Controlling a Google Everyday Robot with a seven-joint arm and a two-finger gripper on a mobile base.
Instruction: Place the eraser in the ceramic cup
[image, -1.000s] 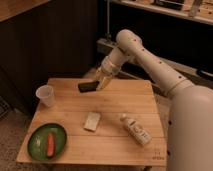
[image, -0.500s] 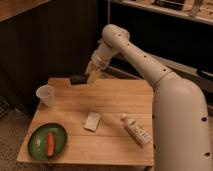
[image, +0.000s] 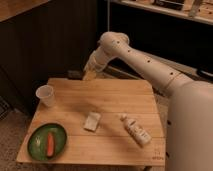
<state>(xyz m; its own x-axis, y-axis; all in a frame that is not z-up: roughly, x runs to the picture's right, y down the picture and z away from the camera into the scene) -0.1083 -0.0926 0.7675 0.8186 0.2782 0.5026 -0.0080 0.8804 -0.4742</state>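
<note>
The eraser (image: 75, 74) is a small black block held at the tip of my gripper (image: 85, 76), above the far edge of the wooden table (image: 120, 100). The gripper is shut on the eraser. The ceramic cup (image: 45, 95) is white and stands upright near the table's left edge, to the left of the gripper, nearer the front and lower. The arm reaches in from the right over the table's far side.
A pale beige pad (image: 92, 121) lies at the table's middle. A white labelled bottle (image: 135, 130) lies on its side at the right front. A green plate (image: 35, 145) with an orange carrot (image: 50, 143) sits at the left front corner. Dark cabinets stand behind.
The gripper has carried the eraser leftward along the table's far edge, closer to the cup. Nothing else on the table has moved.
</note>
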